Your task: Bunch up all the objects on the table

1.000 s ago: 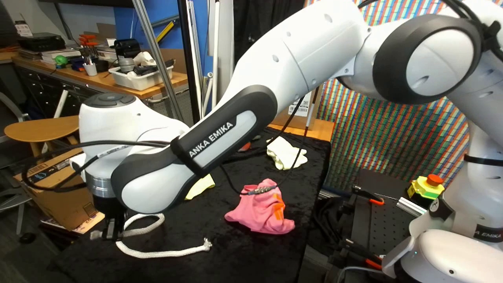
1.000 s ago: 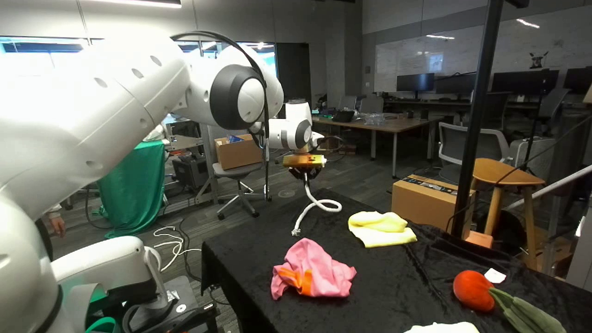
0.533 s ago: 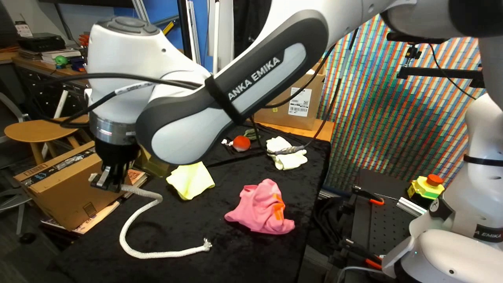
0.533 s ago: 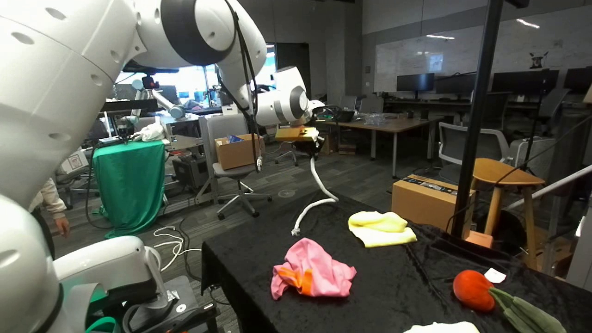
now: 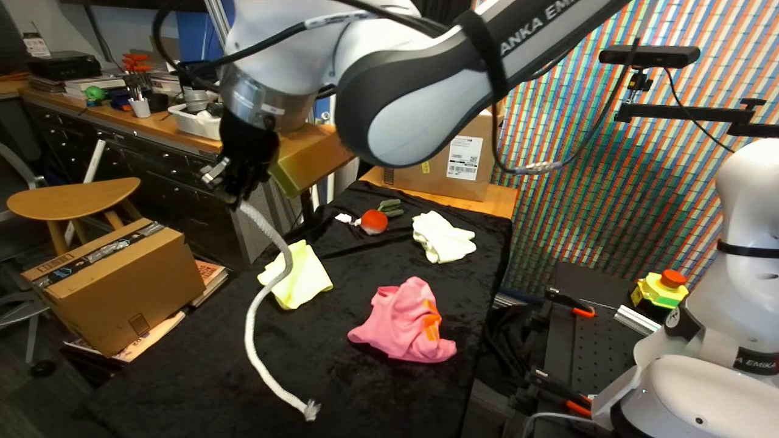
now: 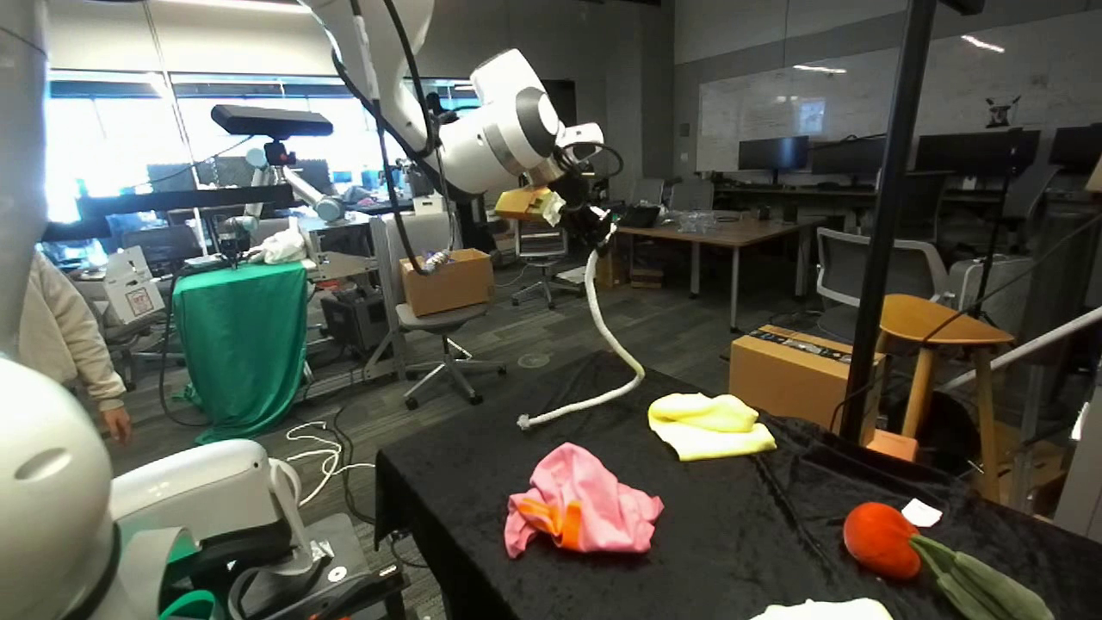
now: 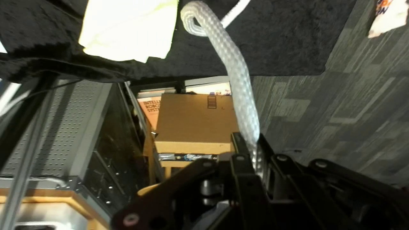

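While gripper (image 7: 250,138) pinches white rope (image 5: 249,328), fingers (image 7: 237,146) nearly together, rope hangs down over black table (image 5: 365,395); its loose end lies there. Pink cloth (image 5: 401,322), yellow cloth (image 5: 307,281), white cloth (image 5: 446,238), red-orange toy (image 5: 376,220) lie apart. Step now, likely: bring rope to other things. Next should be: swing rope over by pink cloth, go low, let go.

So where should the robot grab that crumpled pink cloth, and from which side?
Probably by its raised top fold, straight down from above: the pink cloth lies bunched on the black-draped table, rising to a peak in both exterior views. The gripper should first release the white rope.
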